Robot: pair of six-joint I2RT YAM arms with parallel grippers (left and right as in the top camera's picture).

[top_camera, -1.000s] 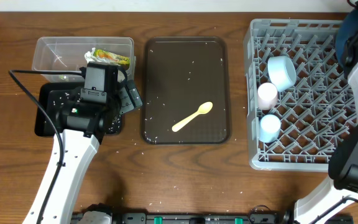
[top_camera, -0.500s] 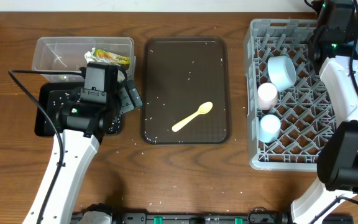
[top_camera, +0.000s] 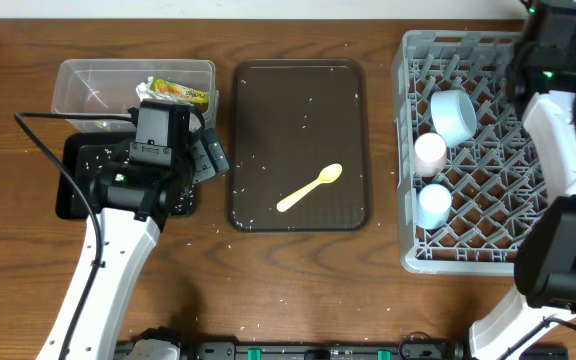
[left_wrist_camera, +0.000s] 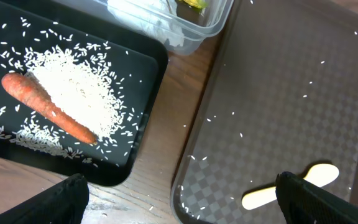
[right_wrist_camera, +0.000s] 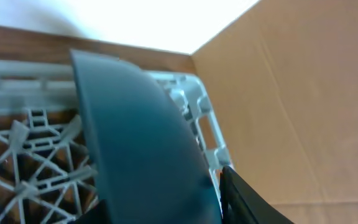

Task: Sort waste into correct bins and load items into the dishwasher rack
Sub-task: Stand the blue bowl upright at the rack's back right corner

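My left gripper [left_wrist_camera: 185, 208] is open and empty, hovering over the gap between the black tray [left_wrist_camera: 143, 68] and the brown serving tray [left_wrist_camera: 291, 93]. The black tray holds the carrot piece [left_wrist_camera: 48, 109] and a heap of rice [left_wrist_camera: 73, 93]. The clear tub [top_camera: 78, 85] holds the tissue [left_wrist_camera: 148, 18] and the wrapper [top_camera: 180, 92]. The yellow spoon [top_camera: 310, 188] lies on the brown tray. My right gripper [right_wrist_camera: 166, 208] is opening on the dark-blue bowl [right_wrist_camera: 135, 137], held on edge over the back right corner of the rack [top_camera: 408, 150].
In the rack's left part are a pale blue cup on its side [top_camera: 455, 115], a pink cup [top_camera: 429, 152] and a small pale vessel [top_camera: 433, 203]. Stray rice grains dot the brown tray and the table. A cardboard wall [right_wrist_camera: 303, 93] stands right of the rack.
The right arm swung in from the right edge to over the rack's back right corner, then shifted slightly right. The left arm and the spoon have not moved.
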